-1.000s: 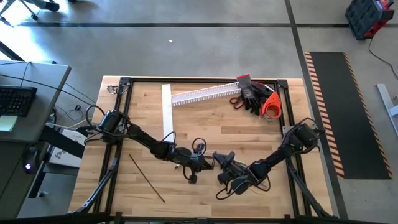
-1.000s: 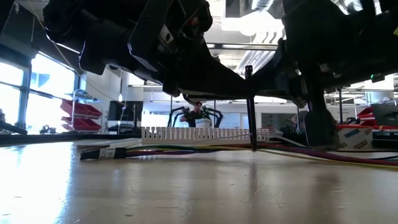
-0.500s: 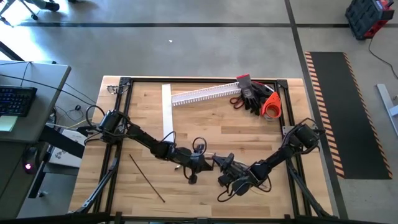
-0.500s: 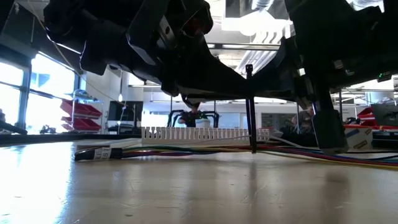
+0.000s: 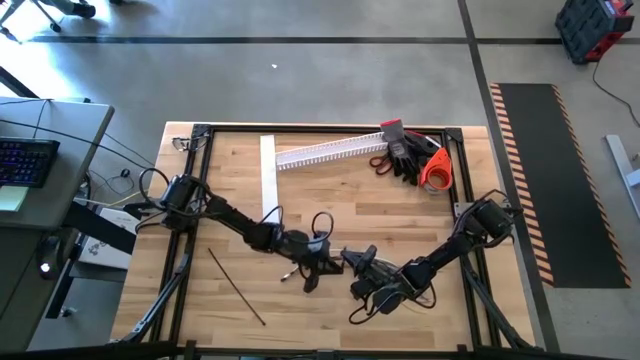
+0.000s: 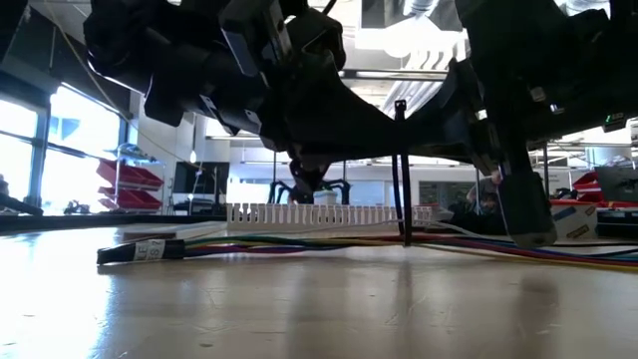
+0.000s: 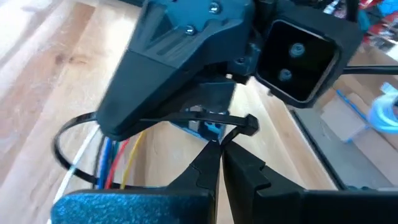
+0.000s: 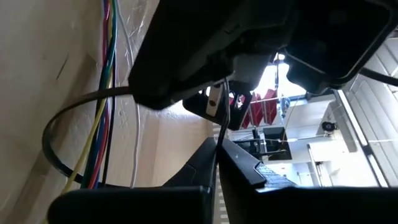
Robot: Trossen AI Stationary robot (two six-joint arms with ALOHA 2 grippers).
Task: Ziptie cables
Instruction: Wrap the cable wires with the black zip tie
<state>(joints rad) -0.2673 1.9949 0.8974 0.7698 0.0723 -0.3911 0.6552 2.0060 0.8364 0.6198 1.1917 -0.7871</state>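
A bundle of coloured cables (image 6: 299,242) lies along the table, its dark labelled end (image 6: 140,251) toward the low view's left. It also shows as wires (image 7: 115,158) and wires (image 8: 104,74) in the wrist views. A black ziptie (image 7: 186,116) loops around the bundle, and in the low view its strip (image 6: 402,170) stands upright. My left gripper (image 5: 318,262) (image 7: 219,147) and my right gripper (image 5: 352,262) (image 8: 217,147) meet nose to nose at the table's middle near side, both shut on this ziptie. A spare ziptie (image 5: 236,286) lies flat at near left. My left gripper pinches the ziptie between its two fingertips, just beside the ziptie's square head (image 7: 250,124). The loop (image 7: 59,143) runs from there around the wires, which rest on the table. My right gripper pinches a thin straight stretch of the ziptie strip (image 8: 222,121) between its fingertips, coming level from the table's right. The strip runs on from the tips toward the left gripper, and its loop (image 8: 50,140) goes around the wires.
At the far side lie a white slotted channel (image 5: 325,152) and a flat white strip (image 5: 267,178). Dark gloves (image 5: 405,155), red-handled scissors (image 5: 380,160) and an orange tape roll (image 5: 436,172) sit at far right. A black frame (image 5: 200,135) edges the table.
My left gripper has turned, staying shut. The cable bundle has been drawn along with it. Its labelled end has slid along the table, and now shows beside the left arm. The ziptie stays upright.
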